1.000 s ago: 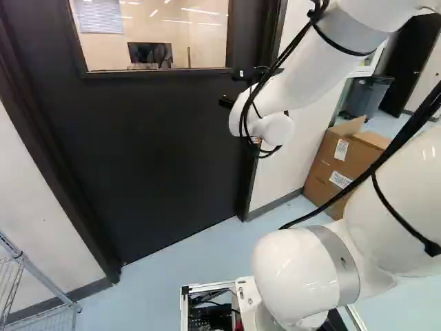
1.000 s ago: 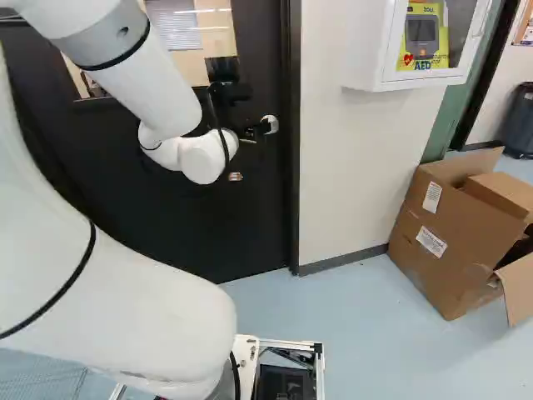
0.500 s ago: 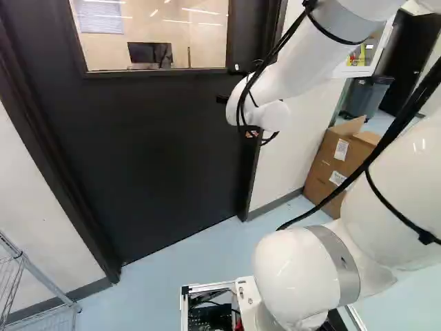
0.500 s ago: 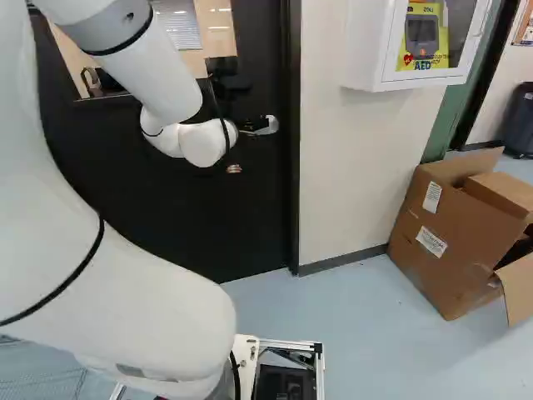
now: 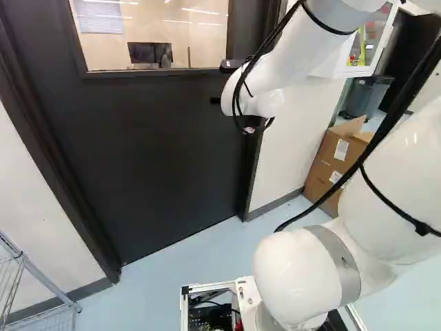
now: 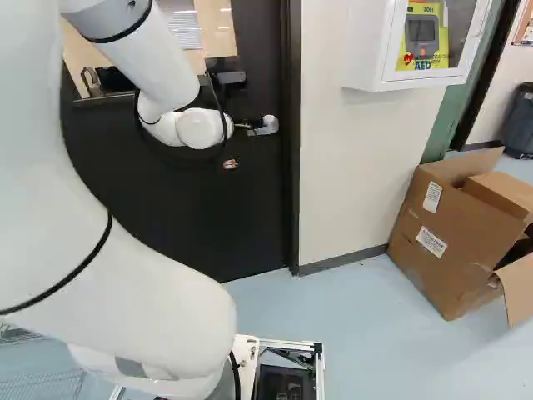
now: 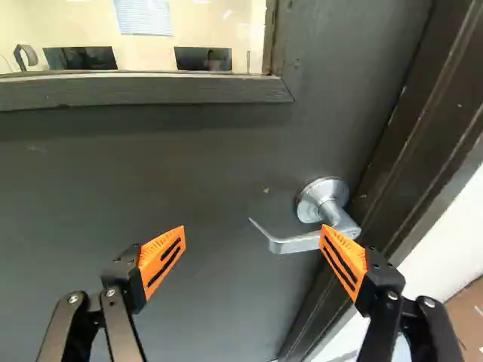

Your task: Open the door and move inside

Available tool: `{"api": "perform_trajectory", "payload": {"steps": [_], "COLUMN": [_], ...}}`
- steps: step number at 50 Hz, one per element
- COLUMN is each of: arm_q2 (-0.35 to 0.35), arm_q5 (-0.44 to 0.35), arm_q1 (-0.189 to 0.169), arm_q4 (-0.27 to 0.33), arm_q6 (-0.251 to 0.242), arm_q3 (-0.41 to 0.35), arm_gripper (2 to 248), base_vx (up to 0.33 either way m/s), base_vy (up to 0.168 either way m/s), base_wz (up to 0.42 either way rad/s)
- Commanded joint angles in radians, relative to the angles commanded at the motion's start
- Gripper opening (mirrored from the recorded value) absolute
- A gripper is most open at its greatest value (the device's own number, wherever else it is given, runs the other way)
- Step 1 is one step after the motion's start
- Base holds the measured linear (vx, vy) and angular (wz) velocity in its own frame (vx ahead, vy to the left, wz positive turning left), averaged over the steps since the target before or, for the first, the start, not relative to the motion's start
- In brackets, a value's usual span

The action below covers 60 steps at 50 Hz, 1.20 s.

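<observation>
The silver lever handle is showing partly between the spread fingers of the end effector, on the closed windowed door blocking the way. A cardboard box is standing beside the wall. The white arm is reaching forward.

Right base view, read from my remote station: "AED" in capitals on the yellow panel of the white wall cabinet, between one and two o'clock from view centre; I log the smaller print there as unread. On the cardboard box, I note two white labels, the upper label at three o'clock, the lower label at half past three, both too small for me to read.
</observation>
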State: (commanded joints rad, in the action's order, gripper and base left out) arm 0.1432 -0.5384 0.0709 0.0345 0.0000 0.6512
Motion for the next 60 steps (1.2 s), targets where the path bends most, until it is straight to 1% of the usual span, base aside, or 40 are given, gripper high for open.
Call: {"api": "perform_trajectory", "payload": {"steps": [7,14,60], "arm_q2": [-0.028,-0.041,-0.12], "arm_q5": [0.012,0.016,0.016], "arm_q1": [0.013,0.019,0.02], "arm_q4": [0.0,0.0,0.0], "arm_q6": [0.0,0.0,0.0], "arm_q3": [0.038,0.052,0.031], "arm_gripper": [247,247,247], "base_vx": [0.0,0.0,0.0], "base_vy": [0.0,0.0,0.0], "base_wz": [0.0,0.0,0.0]}}
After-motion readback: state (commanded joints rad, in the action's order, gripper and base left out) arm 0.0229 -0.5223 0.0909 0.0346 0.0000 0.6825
